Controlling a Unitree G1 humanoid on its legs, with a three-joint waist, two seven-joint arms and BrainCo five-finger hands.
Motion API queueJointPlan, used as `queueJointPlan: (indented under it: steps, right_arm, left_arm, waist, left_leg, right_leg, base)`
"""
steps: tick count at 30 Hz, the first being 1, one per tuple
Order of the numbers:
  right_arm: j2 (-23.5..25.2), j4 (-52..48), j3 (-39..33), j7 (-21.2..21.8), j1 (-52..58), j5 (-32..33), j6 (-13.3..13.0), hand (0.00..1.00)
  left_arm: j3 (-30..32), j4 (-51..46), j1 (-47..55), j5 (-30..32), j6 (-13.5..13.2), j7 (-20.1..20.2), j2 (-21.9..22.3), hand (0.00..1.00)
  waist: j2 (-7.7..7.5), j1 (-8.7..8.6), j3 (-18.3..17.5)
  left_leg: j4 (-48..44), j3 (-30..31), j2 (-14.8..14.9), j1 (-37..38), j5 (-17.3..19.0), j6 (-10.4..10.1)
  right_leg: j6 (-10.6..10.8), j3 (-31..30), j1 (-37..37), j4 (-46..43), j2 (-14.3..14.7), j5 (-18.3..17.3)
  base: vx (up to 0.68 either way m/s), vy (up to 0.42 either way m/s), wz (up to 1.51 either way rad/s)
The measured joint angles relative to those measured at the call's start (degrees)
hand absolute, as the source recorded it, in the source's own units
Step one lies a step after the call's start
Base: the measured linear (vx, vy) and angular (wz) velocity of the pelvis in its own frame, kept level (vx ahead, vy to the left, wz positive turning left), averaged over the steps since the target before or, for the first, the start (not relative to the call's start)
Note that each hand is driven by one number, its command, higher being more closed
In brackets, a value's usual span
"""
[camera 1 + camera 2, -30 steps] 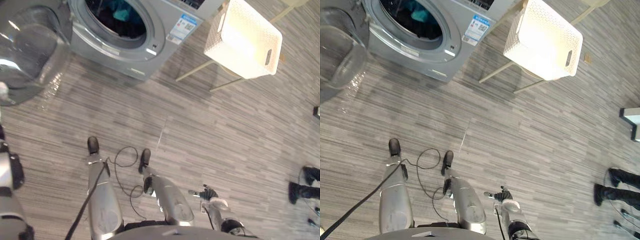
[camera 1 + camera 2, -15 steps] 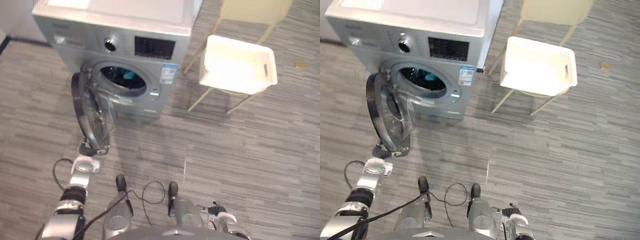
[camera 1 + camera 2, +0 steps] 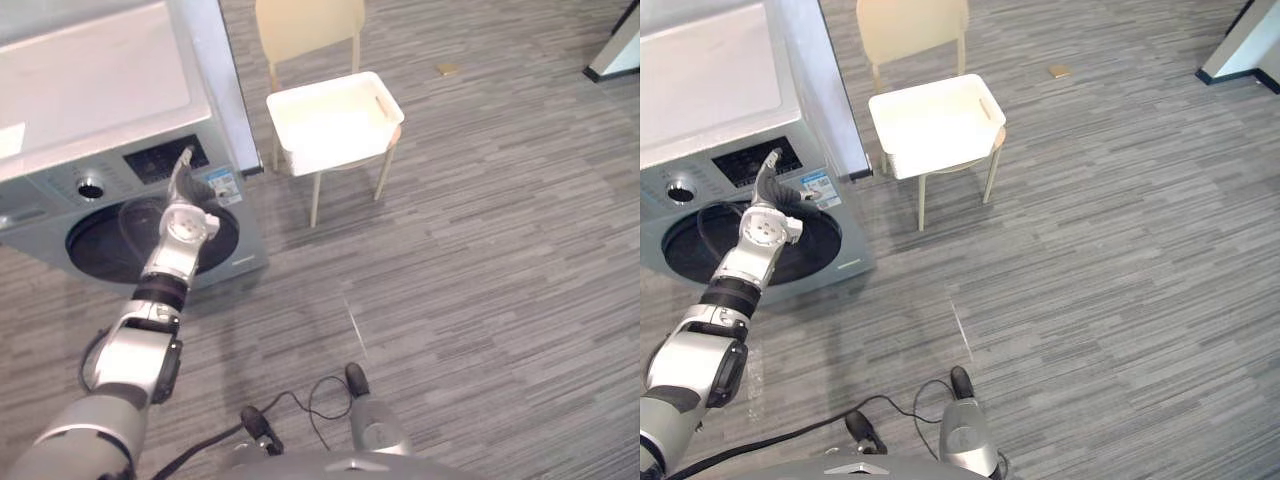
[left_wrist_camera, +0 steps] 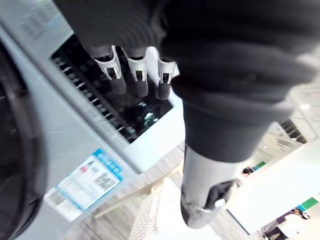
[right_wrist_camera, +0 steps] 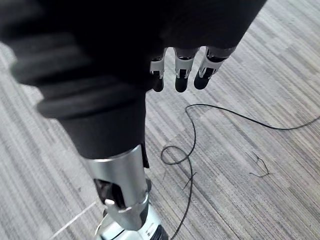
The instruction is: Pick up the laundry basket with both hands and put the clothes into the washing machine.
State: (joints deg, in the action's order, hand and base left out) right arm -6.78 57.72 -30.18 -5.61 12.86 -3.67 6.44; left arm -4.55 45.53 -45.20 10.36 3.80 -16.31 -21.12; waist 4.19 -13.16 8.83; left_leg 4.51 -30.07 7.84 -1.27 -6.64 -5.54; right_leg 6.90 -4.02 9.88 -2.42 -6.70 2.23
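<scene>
Judging by how things lie, the task looks almost done: the white perforated plastic laundry basket [image 3: 330, 120] sits empty on the pale wooden chair [image 3: 305, 25] at twelve o'clock, in neither hand, and no clothes show in it or on the grey striped floor [image 3: 480, 250]. They are presumably inside the silver-grey front-loading washing machine [image 3: 90, 90] at ten o'clock, whose round dark door [image 3: 105, 248] looks closed, though its glass reveals nothing. The left hand [image 3: 185, 225] is raised before that door, fingers loosely apart and holding nothing, pointing up toward the black control panel [image 3: 160, 158]. The right hand [image 5: 181, 75] hangs low over the floor, fingers relaxed and empty
</scene>
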Motion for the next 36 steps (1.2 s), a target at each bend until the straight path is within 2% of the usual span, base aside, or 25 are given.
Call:
queueJointPlan:
  steps: [1,3,7,11,13,15,16,20,23,25,28,31,32,34,36]
  right_arm:
    - [0.0,0.1,-1.0,0.0,0.9,0.0,0.0,0.0]
    - [0.1,0.2,-2.1,0.0,1.6,0.0,0.0,0.0]
    - [0.2,0.2,-2.2,0.1,2.0,0.0,0.0,0.0]
    - [0.6,0.1,-1.9,0.1,1.8,1.2,0.0,0.0]
    - [1.0,0.1,-0.7,0.0,0.8,1.6,0.0,0.0]
    - [1.3,0.1,0.8,0.0,0.0,1.7,0.0,0.0]
    - [1.9,0.1,1.6,0.0,-0.8,1.7,0.0,0.0]
    - [2.1,1.8,3.3,0.0,-4.1,1.7,-0.1,0.0]
    - [1.7,2.0,4.4,0.1,-4.9,1.5,-0.2,0.0]
    - [1.3,4.0,4.2,0.0,-5.5,1.2,-0.2,0.0]
    - [0.8,4.7,4.1,0.2,-6.6,1.0,0.0,0.0]
    - [-0.4,4.9,4.1,0.4,-7.3,-0.5,0.0,0.0]
    - [-0.8,4.8,4.1,0.6,-7.4,-1.3,0.1,0.0]
    - [-1.0,4.1,4.1,0.6,-7.8,-1.3,0.1,0.0]
    - [-1.2,3.6,4.0,0.3,-8.9,-1.4,0.2,0.0]
  left_arm:
    - [0.0,0.1,0.3,0.0,0.0,0.0,-0.4,0.0]
    - [0.0,0.2,0.9,0.0,0.0,0.1,-0.8,0.0]
    - [0.0,1.1,3.0,0.0,0.0,0.5,-0.9,0.0]
    - [0.1,1.6,10.8,0.0,0.0,1.7,-0.7,0.0]
    - [1.3,1.6,18.3,-0.5,0.0,1.8,0.8,0.0]
    - [2.7,1.9,23.3,-1.9,0.0,1.9,3.0,0.0]
    - [3.7,3.2,28.7,-4.0,0.0,2.4,5.4,0.0]
    - [8.4,11.3,39.8,-8.4,0.1,4.3,9.6,0.0]
    - [13.1,16.9,48.8,-10.3,0.2,6.2,12.6,0.0]
    - [18.3,19.1,55.1,-11.0,0.4,6.8,14.2,0.0]
    - [25.1,19.4,58.6,-12.5,0.8,6.8,15.5,0.0]
    - [31.9,19.2,61.0,-12.8,1.2,6.8,18.1,0.0]
    - [33.1,19.0,61.5,-13.1,1.3,6.8,19.0,0.0]
    - [35.2,18.3,61.8,-14.2,1.5,6.8,20.8,0.0]
    - [35.7,16.7,60.8,-15.9,1.7,6.8,22.7,0.0]
  waist:
    - [0.8,0.02,-0.5]
    - [1.46,0.02,-0.9]
    - [1.56,0.36,-1.1]
    - [1.48,0.7,-1.1]
    - [0.93,2.07,-1.4]
    - [0.51,2.68,-1.5]
    - [-0.18,3.64,-1.9]
    - [-2.0,5.79,-2.9]
    - [-2.48,7.47,-2.9]
    - [-2.71,9.0,-2.5]
    - [-3.27,9.99,-1.2]
    - [-2.64,12.27,0.9]
    - [-2.13,12.81,1.4]
    - [-2.5,13.28,2.2]
    - [-3.01,13.73,2.6]
  left_leg:
    - [0.3,0.0,0.1,0.0,0.0,0.0]
    - [0.3,0.2,0.2,0.2,0.0,-0.1]
    - [0.3,1.2,0.3,0.5,-0.1,-0.2]
    - [0.3,3.6,0.2,0.5,-0.2,-0.1]
    - [0.3,4.2,0.2,0.4,-0.4,0.3]
    - [0.2,5.3,0.2,0.4,-0.4,0.3]
    - [0.0,6.3,0.2,0.4,-0.4,0.3]
    - [0.0,7.3,0.2,0.4,-0.3,0.2]
    - [-0.1,10.7,0.0,0.8,-0.5,0.2]
    - [-0.1,14.1,-0.1,0.6,-1.2,0.1]
    - [-4.1,18.9,0.1,-2.5,-0.7,-0.1]
    - [-9.6,25.3,0.1,-6.9,0.8,-0.1]
    - [-10.5,25.9,0.0,-8.0,1.2,0.2]
    - [-11.3,25.0,-0.3,-9.0,2.3,1.4]
    - [-14.9,18.6,-0.6,-11.3,2.6,3.6]
  right_leg:
    - [-0.2,0.2,-0.1,0.1,0.0,0.1]
    - [-0.2,1.2,-0.7,0.4,-0.1,0.1]
    - [-0.3,3.7,-2.2,1.3,-0.6,0.2]
    - [-0.4,6.4,-4.0,1.4,-0.9,0.3]
    - [0.2,7.0,-4.2,1.4,-0.9,0.3]
    - [0.4,8.0,-5.1,1.4,-1.0,0.2]
    - [0.4,9.1,-5.8,1.5,-1.0,-0.2]
    - [0.5,10.0,-6.4,1.3,-1.0,-0.9]
    - [0.3,13.1,-8.2,-0.9,-1.4,-3.1]
    - [0.1,16.2,-8.3,-5.5,-2.0,-6.3]
    - [-0.6,20.6,-8.2,-9.8,-2.9,-9.8]
    - [-0.5,25.5,-8.8,-15.0,-3.5,-13.6]
    - [-0.5,26.7,-8.6,-16.7,-4.0,-14.6]
    - [-0.5,29.4,-8.0,-19.7,-6.0,-16.2]
    - [-0.2,32.9,-7.9,-20.7,-9.2,-17.0]
  base:
    - [-0.04,-0.014,-0.07]
    - [0.0,-0.02,0.06]
    - [0.01,-0.014,0.15]
    - [0.06,-0.009,0.25]
    - [0.08,-0.011,0.18]
    - [0.08,-0.009,0.28]
    - [0.09,-0.012,0.39]
    - [0.05,-0.006,0.2]
    - [0.02,-0.001,0.59]
    - [-0.01,-0.017,0.77]
    - [-0.09,-0.055,0.95]
    - [-0.17,-0.064,0.97]
    - [-0.18,-0.053,0.85]
    - [-0.13,-0.008,0.89]
    - [-0.07,0.05,0.95]
